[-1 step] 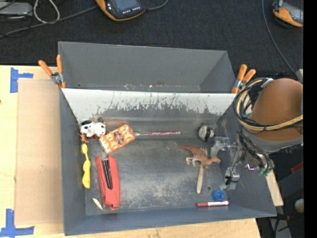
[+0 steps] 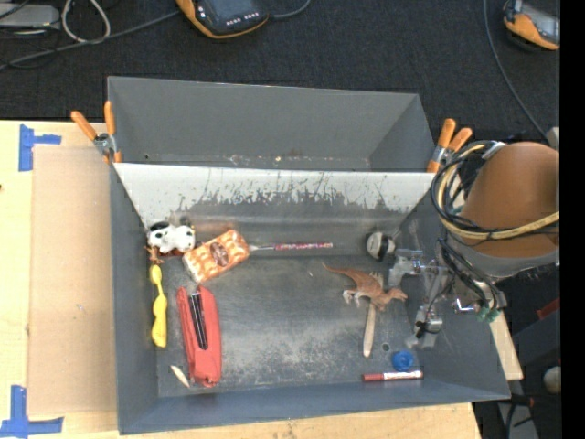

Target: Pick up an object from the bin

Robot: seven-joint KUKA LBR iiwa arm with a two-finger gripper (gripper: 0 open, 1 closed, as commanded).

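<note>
Red marker (image 2: pixel 391 375), blue cap (image 2: pixel 402 360) by front wall; gripper (image 2: pixel 425 329) near them, right of stick (image 2: pixel 368 332). Open or shut: cannot tell. Approach step, likely; next: settle on 1 thing, descend.

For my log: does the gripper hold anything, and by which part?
Nothing visible is held; the gripper hangs right of the brown plastic toy dinosaur, near the small blue round cap.

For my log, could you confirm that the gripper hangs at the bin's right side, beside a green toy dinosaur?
Not quite: the camera view shows the toy dinosaur is brown, not green. The gripper does hang at the bin's right side, beside it.
</note>
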